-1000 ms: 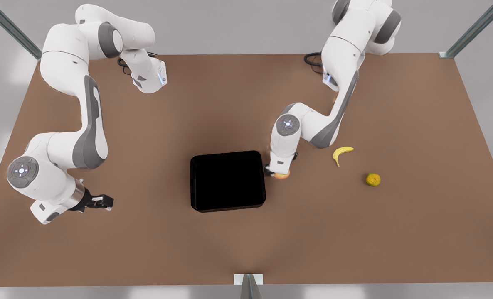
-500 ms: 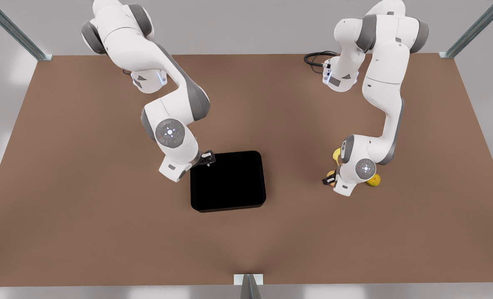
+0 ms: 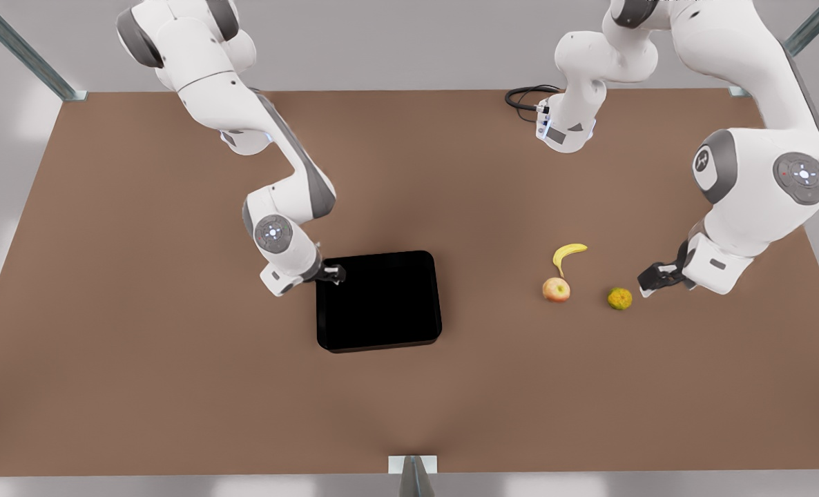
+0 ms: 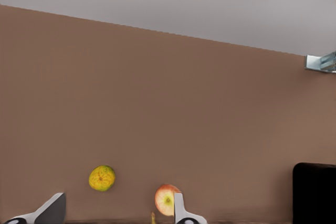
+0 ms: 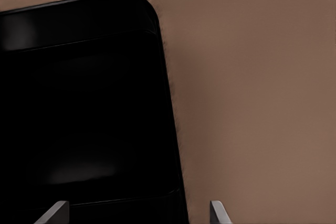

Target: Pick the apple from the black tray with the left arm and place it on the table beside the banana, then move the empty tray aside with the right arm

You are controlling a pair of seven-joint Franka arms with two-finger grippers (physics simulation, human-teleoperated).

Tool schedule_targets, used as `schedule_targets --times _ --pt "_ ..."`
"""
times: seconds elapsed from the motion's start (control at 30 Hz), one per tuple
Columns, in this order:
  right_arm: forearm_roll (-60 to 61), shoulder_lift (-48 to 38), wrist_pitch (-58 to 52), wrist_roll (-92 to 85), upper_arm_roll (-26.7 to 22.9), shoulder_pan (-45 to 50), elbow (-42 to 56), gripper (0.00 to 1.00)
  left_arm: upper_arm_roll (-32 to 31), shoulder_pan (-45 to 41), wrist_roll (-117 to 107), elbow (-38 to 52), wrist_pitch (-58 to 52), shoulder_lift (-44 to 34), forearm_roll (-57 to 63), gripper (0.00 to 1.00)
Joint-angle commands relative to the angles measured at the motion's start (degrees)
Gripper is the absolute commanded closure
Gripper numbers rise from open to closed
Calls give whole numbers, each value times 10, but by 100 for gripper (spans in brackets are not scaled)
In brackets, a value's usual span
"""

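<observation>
Arms: two, each with one gripper.
Trays: one black tray [image 3: 378,301].
Apples: one apple [image 3: 556,289].
Bananas: one banana [image 3: 567,255].
Bumpy yellow-green fruit [image 3: 619,298]: one, perhaps a citrus.
Tables: one table [image 3: 140,359].
Cable coils: one cable coil [image 3: 524,97].

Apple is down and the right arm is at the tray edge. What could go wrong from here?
1. The right end effector, open, straddles one corner of the glossy black rectangular tray; an off-centre grip may swivel the tray.
2. The small red-and-yellow apple lies free near the curved yellow banana; it may roll.
3. The open left end effector is raised well clear of the bumpy yellow-green fruit but may nudge it if lowered.
</observation>
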Motion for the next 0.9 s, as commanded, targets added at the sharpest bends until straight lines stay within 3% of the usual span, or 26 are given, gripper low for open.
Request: schedule_targets --times 0.0,0.07,0.23,0.27,0.37,0.57,0.67,0.87 --pt "35 11 105 -69 -9 -3 0 0 -1 -4 127 5 -76 3 6 0" --pt "129 26 106 -178 -28 -3 0 0 -2 -8 127 5 -76 5 7 0" --pt "123 31 125 -214 -26 3 -7 1 -2 -6 124 4 -76 5 8 0" --pt "122 13 197 -203 -25 7 -57 1 -1 -4 125 4 -76 5 8 0" --pt "121 0 210 -204 -26 7 -68 1 0 -4 127 4 -76 5 23 0" --pt "69 -2 202 -206 -49 7 -68 1 1 -4 127 0 -76 5 24 0" --pt "-4 13 203 -191 -45 15 -64 2 2 1 129 1 -76 5 25 0" --pt "-21 44 203 -200 -39 15 -64 2 1 -2 122 1 -76 5 23 0"
